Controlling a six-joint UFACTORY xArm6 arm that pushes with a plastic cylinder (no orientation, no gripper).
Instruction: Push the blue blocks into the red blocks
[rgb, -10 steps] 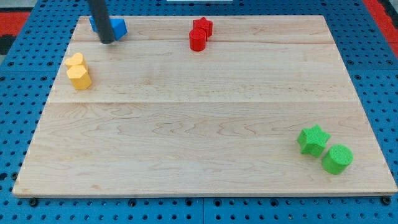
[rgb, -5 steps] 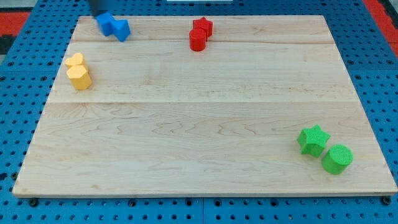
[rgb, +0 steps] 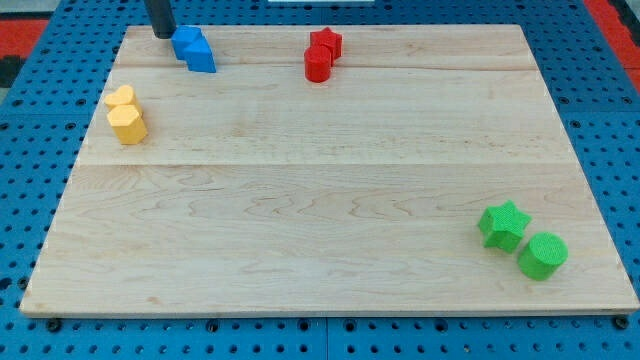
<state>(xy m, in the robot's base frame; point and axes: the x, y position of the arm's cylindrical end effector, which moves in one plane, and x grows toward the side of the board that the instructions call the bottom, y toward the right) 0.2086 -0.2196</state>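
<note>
Two blue blocks (rgb: 194, 49) sit touching each other near the board's top left. My tip (rgb: 162, 33) stands just to the left of them, at or very near the upper one's left side. Two red blocks are at the view's top centre: a red star (rgb: 326, 41) with a red cylinder (rgb: 317, 65) just below it, touching. A wide gap of board lies between the blue pair and the red pair.
Two yellow blocks (rgb: 126, 113) sit together at the left edge of the wooden board (rgb: 320, 200). A green star (rgb: 503, 224) and a green cylinder (rgb: 543, 255) sit at the bottom right.
My tip went from in front of the blue blocks up and round to their left. The blue blocks have shifted a little to the right, towards the red blocks.
</note>
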